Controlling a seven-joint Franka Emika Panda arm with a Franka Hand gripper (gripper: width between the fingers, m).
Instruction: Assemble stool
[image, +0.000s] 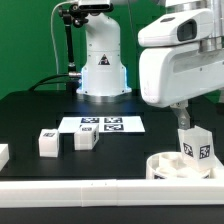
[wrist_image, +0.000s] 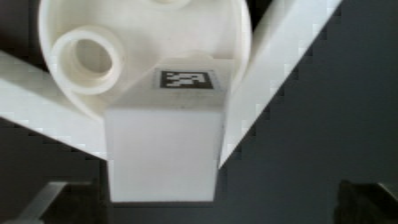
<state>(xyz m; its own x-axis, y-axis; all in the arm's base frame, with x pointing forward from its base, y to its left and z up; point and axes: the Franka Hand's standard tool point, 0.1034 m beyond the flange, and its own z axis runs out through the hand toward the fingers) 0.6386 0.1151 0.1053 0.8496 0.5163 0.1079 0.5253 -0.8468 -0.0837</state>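
The round white seat disc (image: 176, 166) lies at the front on the exterior view's right. One blocky white leg (image: 196, 150) with a square tag stands upright on it. In the wrist view the leg (wrist_image: 166, 150) rises from the disc (wrist_image: 169, 30) beside a round socket (wrist_image: 86, 55). My gripper (image: 184, 120) hangs just above the leg. Its jaws (wrist_image: 210, 205) stand wide apart, and the leg sits between them, nearer one finger (wrist_image: 48, 202) and touching neither. Two loose tagged legs (image: 47, 142) (image: 86, 138) lie on the black table at the exterior view's left.
The marker board (image: 103, 124) lies flat in front of the arm's base (image: 103, 75). A long white border rail (image: 90, 190) runs along the table's front edge, and white strips (wrist_image: 281, 70) cross the wrist view. Another white piece (image: 3, 155) shows at the far left edge.
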